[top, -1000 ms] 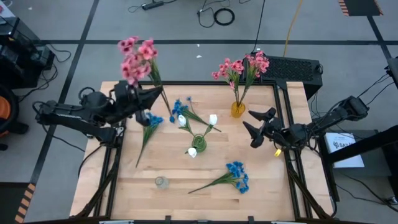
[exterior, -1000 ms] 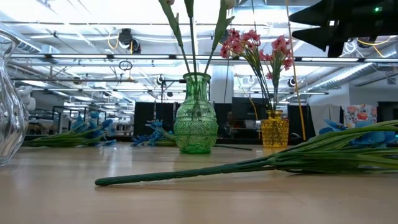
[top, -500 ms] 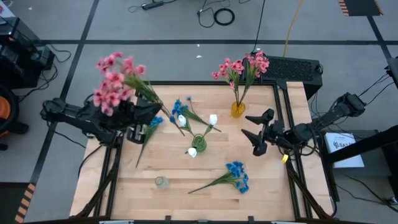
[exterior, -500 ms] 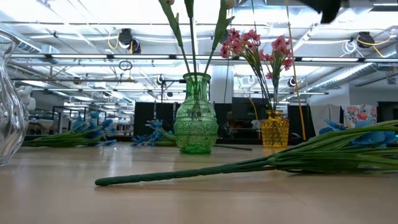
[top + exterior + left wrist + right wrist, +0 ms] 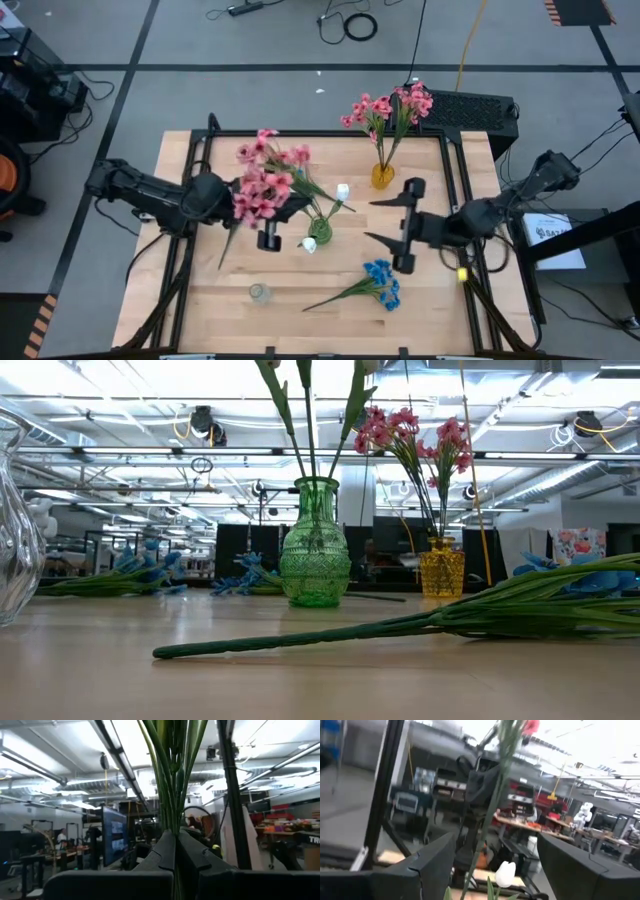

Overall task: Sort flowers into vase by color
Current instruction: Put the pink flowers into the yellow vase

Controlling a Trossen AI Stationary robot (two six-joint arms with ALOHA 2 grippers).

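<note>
Table (image 5: 300,315) mid-left | left gripper (image 5: 232,205) clamps pink flowers (image 5: 262,188) | right gripper (image 5: 385,220) agape, empty

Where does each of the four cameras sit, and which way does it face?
High view: overhead, facing straight down on the table; both arms show, left pincer shut on the pink spray, right pincer open.
Low view: at tabletop height, facing level across; no arm shows.
Left wrist view: on the left wrist, facing past shut fingers clamping green stems.
Right wrist view: on the right wrist, facing between spread fingers.
Shared: the green vase and yellow vase appear in both high and low views.
</note>
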